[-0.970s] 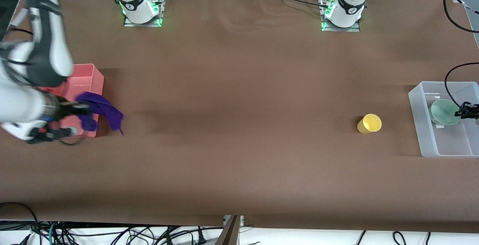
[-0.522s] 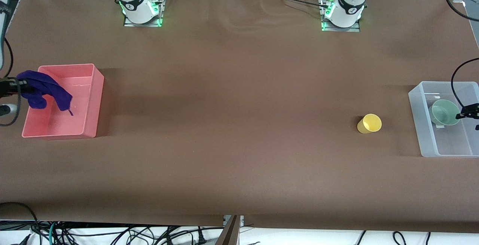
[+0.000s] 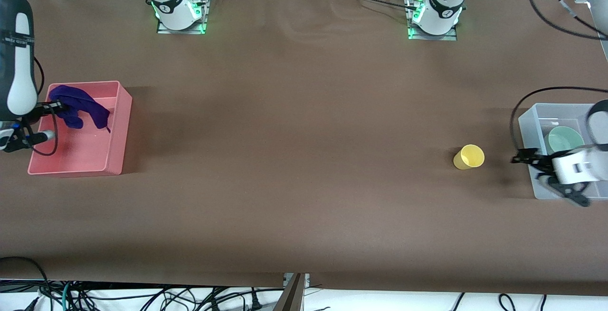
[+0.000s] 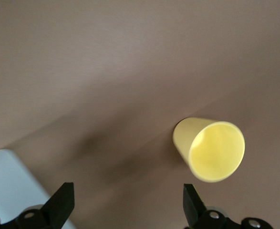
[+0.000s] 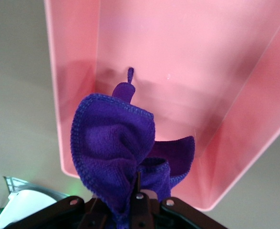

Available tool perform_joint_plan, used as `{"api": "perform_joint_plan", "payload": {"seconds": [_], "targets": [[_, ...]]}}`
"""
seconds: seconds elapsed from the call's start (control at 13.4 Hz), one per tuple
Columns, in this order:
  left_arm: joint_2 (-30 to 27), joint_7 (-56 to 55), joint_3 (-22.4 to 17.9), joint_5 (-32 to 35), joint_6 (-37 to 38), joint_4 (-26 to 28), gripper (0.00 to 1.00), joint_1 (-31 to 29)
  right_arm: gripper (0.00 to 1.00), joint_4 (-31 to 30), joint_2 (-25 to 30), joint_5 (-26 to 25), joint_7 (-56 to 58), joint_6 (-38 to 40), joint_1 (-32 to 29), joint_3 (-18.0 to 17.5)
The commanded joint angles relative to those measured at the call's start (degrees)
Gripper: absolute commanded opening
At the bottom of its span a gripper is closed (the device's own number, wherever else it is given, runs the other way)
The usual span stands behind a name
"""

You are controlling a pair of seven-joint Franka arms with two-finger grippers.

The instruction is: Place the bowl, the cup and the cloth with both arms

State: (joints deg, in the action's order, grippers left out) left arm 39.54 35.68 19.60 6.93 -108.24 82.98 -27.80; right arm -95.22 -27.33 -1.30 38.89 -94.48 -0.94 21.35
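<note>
The yellow cup stands upright on the brown table and also shows in the left wrist view. My left gripper is open and empty, well above the table between the cup and the clear bin; its fingertips stand wide apart. The mint-green bowl sits in the clear bin. My right gripper is shut on the purple cloth and holds it over the pink bin. In the right wrist view the cloth hangs from the right gripper above the bin's floor.
The pink bin stands at the right arm's end of the table and the clear bin at the left arm's end. A corner of the clear bin shows beside the left gripper. Both arm bases stand along the table's back edge.
The right gripper has swung the cloth from the pink bin's near corner to over the bin. The left gripper has let go of the bowl in the clear bin and moved out toward the cup.
</note>
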Motion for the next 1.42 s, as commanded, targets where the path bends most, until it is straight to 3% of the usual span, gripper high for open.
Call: {"api": "perform_joint_plan", "payload": {"seconds": [0.0,0.22,0.3,0.37,0.45,0.52,0.82,1.04,1.27,1.34], "targets": [[-0.60,-2.37,0.26,-0.68,-4.59,6.64,1.00,0.02,1.00,-0.68,1.40,0.95,0.66,-2.02,0.06,0.88],[-0.17,-2.55,0.18,-3.41,-7.94,8.86,0.99,1.16,1.00,5.37,2.54,2.35,0.13,0.25,0.50,0.10],[0.71,-2.55,0.18,-3.50,-8.12,8.86,0.84,1.25,1.00,8.26,3.50,2.35,0.04,2.44,0.67,-1.64],[1.24,-2.46,0.26,-3.50,-8.13,9.30,0.52,1.34,1.00,11.43,4.47,2.18,-0.13,4.98,0.68,-4.45],[1.24,-2.46,0.18,-3.50,-8.04,9.22,0.12,1.69,1.00,13.55,5.52,2.09,-0.31,7.62,0.85,-7.26],[1.33,-1.68,0.26,-3.50,-8.04,8.95,0.00,1.52,1.00,14.96,6.66,2.09,-2.05,8.86,0.85,-9.81],[1.24,-1.67,0.27,-3.50,-7.69,8.86,0.00,1.69,1.00,15.59,11.85,1.39,-23.38,11.06,1.72,-18.95],[-0.16,-1.76,0.35,-3.50,-5.16,7.64,0.00,1.26,1.00,15.68,15.45,1.47,-25.53,10.03,3.05,-19.07],[-2.89,-1.32,-0.08,-2.72,6.42,-0.59,0.00,0.03,1.00,15.50,18.00,-0.63,-24.92,7.47,3.05,-18.89],[-2.89,0.77,-0.26,-2.45,9.86,-3.33,0.00,-1.28,1.00,15.41,18.88,-4.11,-25.01,6.77,3.05,-19.50]]}}
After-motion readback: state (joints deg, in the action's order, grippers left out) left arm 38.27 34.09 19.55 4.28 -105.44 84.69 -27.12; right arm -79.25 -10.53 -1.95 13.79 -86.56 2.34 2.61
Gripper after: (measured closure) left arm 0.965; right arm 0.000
